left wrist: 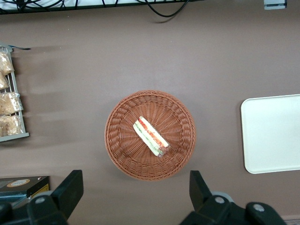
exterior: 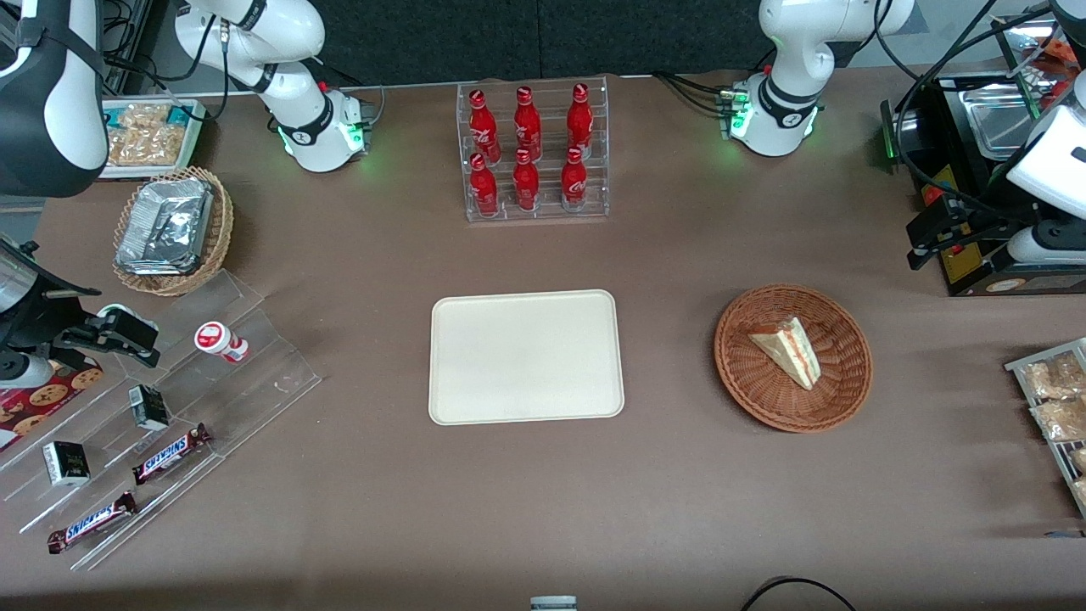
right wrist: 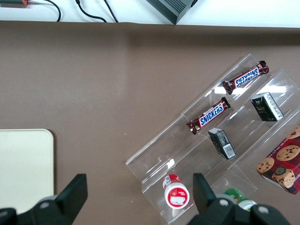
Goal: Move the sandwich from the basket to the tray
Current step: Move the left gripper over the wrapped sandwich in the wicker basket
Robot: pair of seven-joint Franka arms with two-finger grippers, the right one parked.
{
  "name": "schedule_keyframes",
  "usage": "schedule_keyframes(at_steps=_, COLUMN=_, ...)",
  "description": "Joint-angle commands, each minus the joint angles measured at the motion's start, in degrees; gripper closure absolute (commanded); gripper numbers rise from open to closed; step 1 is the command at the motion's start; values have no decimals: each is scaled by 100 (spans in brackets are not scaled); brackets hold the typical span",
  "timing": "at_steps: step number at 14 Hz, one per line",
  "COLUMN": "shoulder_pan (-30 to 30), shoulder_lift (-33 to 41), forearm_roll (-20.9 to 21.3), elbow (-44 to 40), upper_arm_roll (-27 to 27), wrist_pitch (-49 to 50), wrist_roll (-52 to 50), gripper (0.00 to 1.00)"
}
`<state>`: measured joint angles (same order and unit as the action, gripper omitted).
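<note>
While my jaws hang spread wide and empty, my gripper (left wrist: 133, 199) is poised high above the basket (left wrist: 123, 154), which sits on the brown counter (exterior: 679, 509) toward my working end. The sandwich (exterior: 789, 350) lies in the middle of that basket, on its side, its red and green filling stripe turned up — nothing has been lifted yet. The tray (exterior: 526, 305) waits bare at the counter's centre, well apart from the basket.

Risks, as I judge them: the wedge is soft, so a hard squeeze could crush the bread or push the filling out; a descent not lined up with its long edge could see a finger catch the woven rim and drag the light basket along. A shallow grip might let it slip on the way to the tray.

Readable writing is scarce. Two bars (exterior: 172, 453) on the clear stepped rack (exterior: 254, 399) toward the parked arm's end carry the word SNICKERS. The red bottles (exterior: 526, 153) at the counter's far edge bear white script too small to read.
</note>
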<state>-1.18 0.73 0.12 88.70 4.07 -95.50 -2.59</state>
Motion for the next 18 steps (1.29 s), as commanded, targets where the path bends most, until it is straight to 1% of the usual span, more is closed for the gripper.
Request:
schedule_keyframes(at_steps=1, shoulder_pan=57, shoulder_lift=-3, forearm_roll=32, elbow=-47, upper_arm_roll=41, wrist_pitch=250, wrist_roll=-110, gripper=0)
schedule_keyframes(at_steps=3, shoulder_pan=57, shoulder_lift=-55, forearm_roll=41, elbow=15, upper_arm_roll=50, wrist_pitch=260, wrist_roll=-276, gripper=0)
schedule_keyframes(at_steps=4, shoulder_pan=57, shoulder_lift=-82, forearm_roll=15, elbow=129, upper_arm_roll=50, wrist_pitch=260, wrist_roll=-695, gripper=0)
schedule_keyframes(at_steps=6, shoulder_pan=48, shoulder_lift=-239, forearm_roll=-64, elbow=489, upper_arm_roll=50, wrist_pitch=181, wrist_roll=-2317, gripper=0)
schedule_keyframes(at_steps=7, shoulder_pan=31, shoulder_lift=-449, forearm_roll=-64, elbow=551, upper_arm_roll=59, wrist_pitch=137, wrist_roll=-2986, gripper=0)
schedule_keyframes(at_steps=9, shoulder_pan=30, shoulder_lift=-915, forearm_roll=-82, elbow=621, upper_arm_roll=59, wrist_pitch=6, wrist_roll=-3694, gripper=0)
schedule_keyframes(at_steps=10, shoulder_pan=30, shoulder_lift=-1004, forearm_roll=-82, elbow=900, upper_arm_roll=59, wrist_pitch=-299, wrist_roll=-3914, gripper=0)
schedule_keyframes(at_steps=12, shoulder_pan=22, shoulder_lift=-970, forearm_roll=-82, elbow=1743, upper_arm_roll=59, wrist_pitch=-1273, wrist_roll=-4397, gripper=0)
schedule_keyframes(at_steps=14, shoulder_pan=-5, shoulder_lift=-987, forearm_roll=-56, elbow=2289, upper_arm_roll=77, wrist_pitch=-1995, wrist_roll=-4749, gripper=0)
schedule_keyframes(at_steps=16, shoulder_pan=-22, shoulder_lift=-970, forearm_roll=-47, elbow=2913, upper_arm_roll=94, wrist_pitch=-2838, wrist_roll=-4874, gripper=0)
schedule_keyframes(at_steps=18, shoulder_pan=-189, shoulder_lift=-970, forearm_roll=-38, elbow=3388, upper_arm_roll=94, wrist_pitch=-3490, wrist_roll=-4970, gripper=0)
